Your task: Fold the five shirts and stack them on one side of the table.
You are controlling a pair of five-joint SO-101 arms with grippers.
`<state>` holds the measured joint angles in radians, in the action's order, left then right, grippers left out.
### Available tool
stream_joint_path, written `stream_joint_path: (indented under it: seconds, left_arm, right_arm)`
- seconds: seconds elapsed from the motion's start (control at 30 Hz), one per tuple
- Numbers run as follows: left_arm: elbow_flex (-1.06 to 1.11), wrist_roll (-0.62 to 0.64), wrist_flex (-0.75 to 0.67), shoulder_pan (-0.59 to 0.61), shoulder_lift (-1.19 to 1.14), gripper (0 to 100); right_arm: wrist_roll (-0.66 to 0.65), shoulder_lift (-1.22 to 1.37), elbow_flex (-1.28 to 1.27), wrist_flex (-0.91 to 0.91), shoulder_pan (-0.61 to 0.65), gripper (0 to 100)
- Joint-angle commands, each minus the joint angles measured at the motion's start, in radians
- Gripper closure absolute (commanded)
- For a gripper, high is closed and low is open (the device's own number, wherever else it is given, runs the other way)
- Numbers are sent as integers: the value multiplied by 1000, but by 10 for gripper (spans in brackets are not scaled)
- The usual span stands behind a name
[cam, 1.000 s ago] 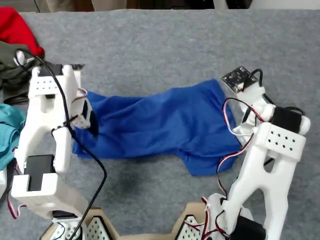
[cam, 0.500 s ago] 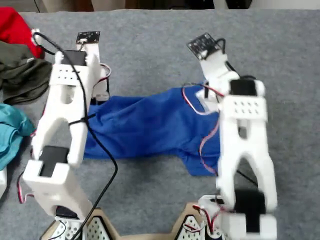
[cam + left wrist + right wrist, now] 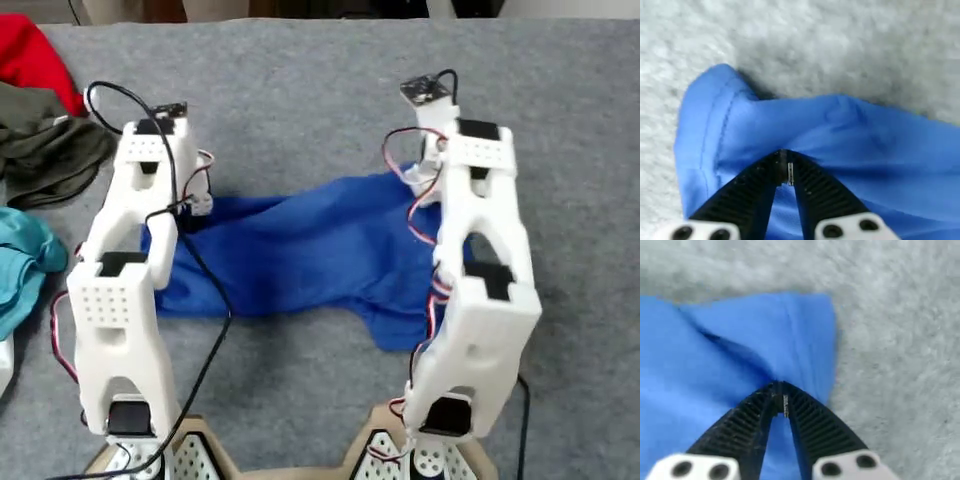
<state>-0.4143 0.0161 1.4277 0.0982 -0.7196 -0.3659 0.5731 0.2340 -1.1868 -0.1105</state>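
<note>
A blue shirt lies spread across the middle of the grey table. My left gripper is at the shirt's far left corner; in the left wrist view the gripper is shut on a fold of blue cloth. My right gripper is at the shirt's far right corner; in the right wrist view the gripper is shut on the blue cloth near its edge. Both pinched folds still rest on the table.
At the left edge lie other shirts: a red one, a dark olive one and a teal one. The grey table stretches beyond the blue shirt. The arm bases stand at the near edge.
Both arms swung from the shirt's sides over to its far corners and came down. Their grippers now pinch the blue cloth, and the shirt's far edge is bunched up.
</note>
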Motion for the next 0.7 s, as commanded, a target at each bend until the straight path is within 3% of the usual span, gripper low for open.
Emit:
stream_joint_path:
  seconds: [0.0, 0.43, 0.67]
  left_arm:
    - [-141, -48, 51, 87, -74, 981]
    - [-678, -54, 276, 98, -209, 981]
    - [-775, -52, 308, 101, -209, 981]
  right_arm:
    - [-34, 70, 154, -48, -56, 994]
    - [-44, 274, 545, -233, -93, 994]
    - [-44, 274, 802, -427, -82, 994]
